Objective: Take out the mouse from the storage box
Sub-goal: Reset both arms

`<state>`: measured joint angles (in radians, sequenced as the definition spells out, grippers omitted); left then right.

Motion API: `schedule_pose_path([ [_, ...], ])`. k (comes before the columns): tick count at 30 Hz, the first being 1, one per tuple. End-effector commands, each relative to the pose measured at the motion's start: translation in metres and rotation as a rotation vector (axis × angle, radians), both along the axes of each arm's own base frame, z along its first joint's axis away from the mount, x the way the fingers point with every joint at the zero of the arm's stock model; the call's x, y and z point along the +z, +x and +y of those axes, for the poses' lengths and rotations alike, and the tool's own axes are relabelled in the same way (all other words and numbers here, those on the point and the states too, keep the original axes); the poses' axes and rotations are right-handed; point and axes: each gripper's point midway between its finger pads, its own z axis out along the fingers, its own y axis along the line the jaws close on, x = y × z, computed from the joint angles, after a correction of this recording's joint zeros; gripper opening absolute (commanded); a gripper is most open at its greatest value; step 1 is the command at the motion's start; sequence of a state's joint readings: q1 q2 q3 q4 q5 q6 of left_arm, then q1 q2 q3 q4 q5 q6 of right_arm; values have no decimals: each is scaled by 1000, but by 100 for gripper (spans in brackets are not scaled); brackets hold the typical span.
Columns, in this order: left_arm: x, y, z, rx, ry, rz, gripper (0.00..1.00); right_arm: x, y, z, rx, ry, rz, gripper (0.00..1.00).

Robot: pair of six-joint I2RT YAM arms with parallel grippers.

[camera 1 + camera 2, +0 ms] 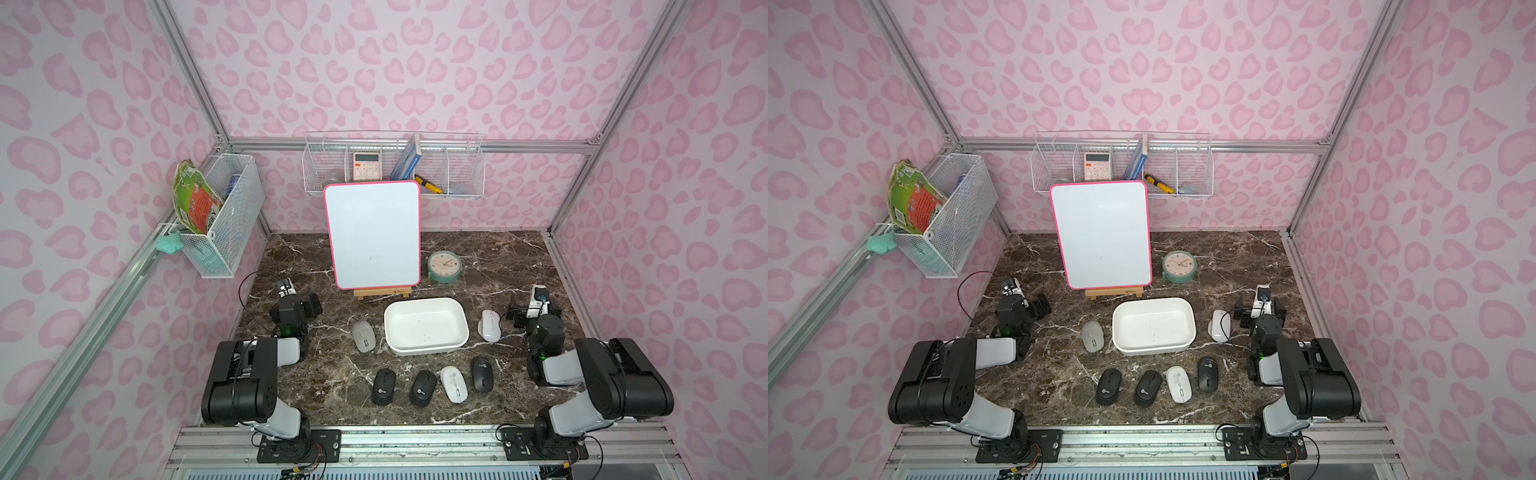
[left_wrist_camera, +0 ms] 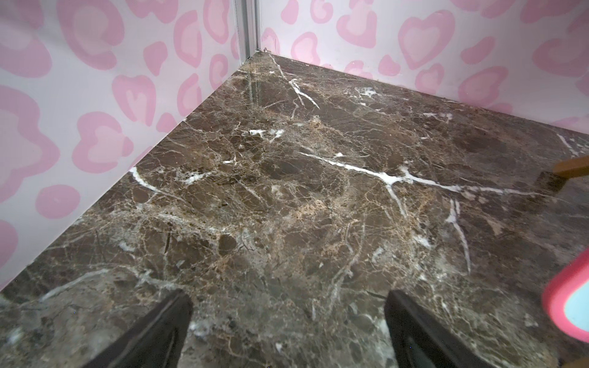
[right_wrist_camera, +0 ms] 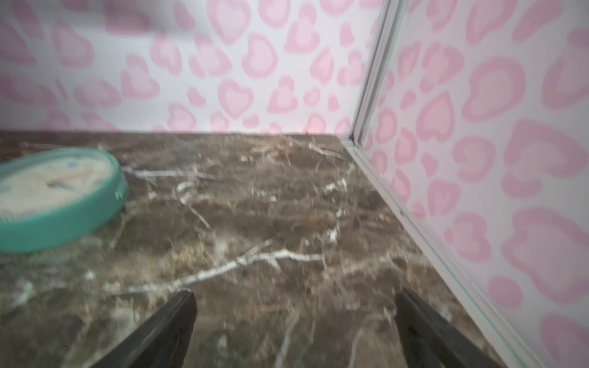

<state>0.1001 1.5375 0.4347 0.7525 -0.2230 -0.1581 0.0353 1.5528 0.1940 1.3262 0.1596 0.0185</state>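
Nearest me on the desk is a row of four mice: a left black mouse, a middle black mouse, a small white mouse and a right black mouse. Each lies apart from its neighbour.

Just beyond the row, mid-desk, sits the storage box. All six mice I can see lie outside it, on the stone. A grey mouse lies just left of the box and a long white mouse just right of it. Neither touches the rim.

My left pincer is at the left side of the desk, a little farther back than the grey mouse. Its black fingers are spread wide with only bare stone between them, and it faces the far-left corner. My right pincer is at the right side, near the long white mouse but apart from it. It is also spread wide, grips nothing and faces the far-right corner; its wrist view is blurred.

Farther back, a small wooden easel carries a pink-rimmed whiteboard. To its right on the desk is a green clock, its face tilted upward.

Farthest, a long wire basket on the far wall holds a calculator, and a second wire basket hangs on the left wall.
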Motion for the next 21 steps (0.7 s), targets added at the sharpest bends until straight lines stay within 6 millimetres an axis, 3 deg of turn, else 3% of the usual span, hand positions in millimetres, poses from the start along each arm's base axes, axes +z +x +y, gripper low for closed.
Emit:
schedule_pose_path([
  [1, 4, 2, 0, 0, 0, -14, 99, 8, 2, 6, 29, 3, -36, 100],
  [21, 4, 2, 0, 3, 3, -13, 99, 9, 1, 5, 24, 2, -45, 100],
])
